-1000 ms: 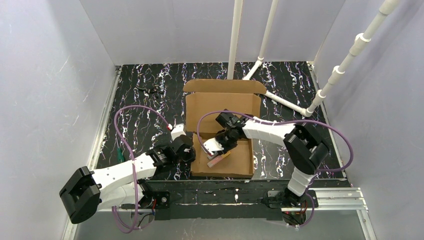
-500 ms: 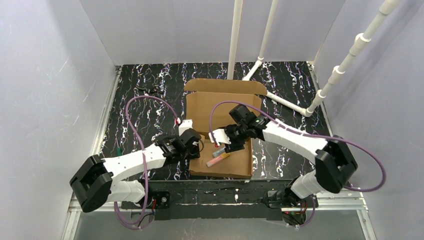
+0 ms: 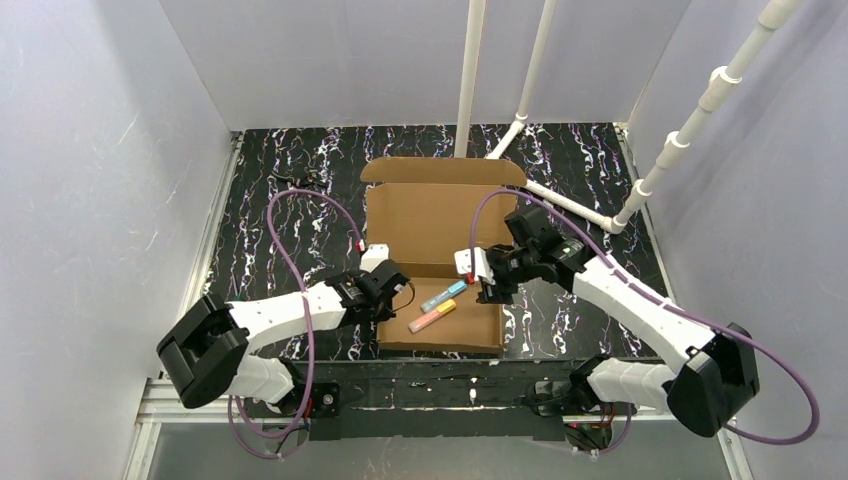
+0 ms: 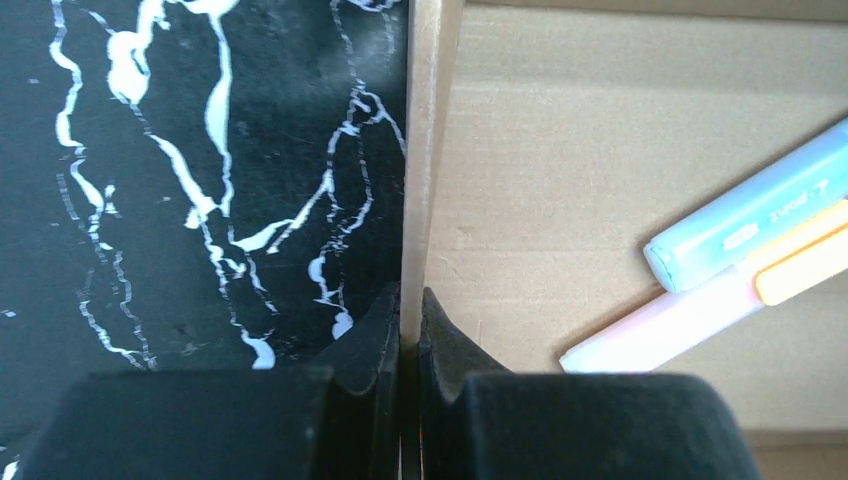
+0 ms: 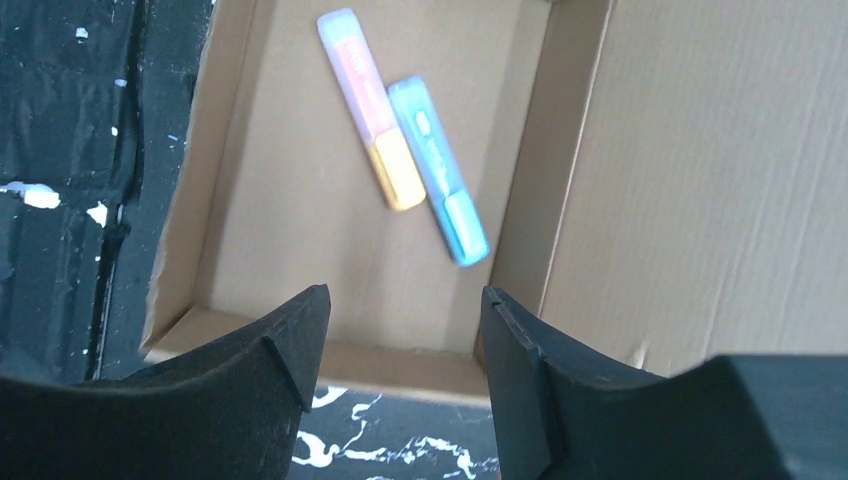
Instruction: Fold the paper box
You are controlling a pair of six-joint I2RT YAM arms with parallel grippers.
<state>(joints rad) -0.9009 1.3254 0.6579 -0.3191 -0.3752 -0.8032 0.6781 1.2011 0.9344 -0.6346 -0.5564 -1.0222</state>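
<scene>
Pinching the left wall (image 4: 425, 150) of the paper box (image 3: 440, 215), which sits open on the middle of the bench (image 3: 290, 200) with two pens (image 3: 438, 306) inside, the left fingers (image 3: 390, 292) should hold it straight while the right fingers (image 3: 488, 282), spread wide over the right side, go up quickly.

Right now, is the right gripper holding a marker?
No, the right gripper stands open and empty; both markers lie inside the paper box.

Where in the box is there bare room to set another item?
Bare: in the paper box, the floor's near right corner, between the orange highlighter, front wall and right wall; also the open lid. Crowded: the left wall, pinched by the left gripper, and the far right corner under the open right gripper.
</scene>
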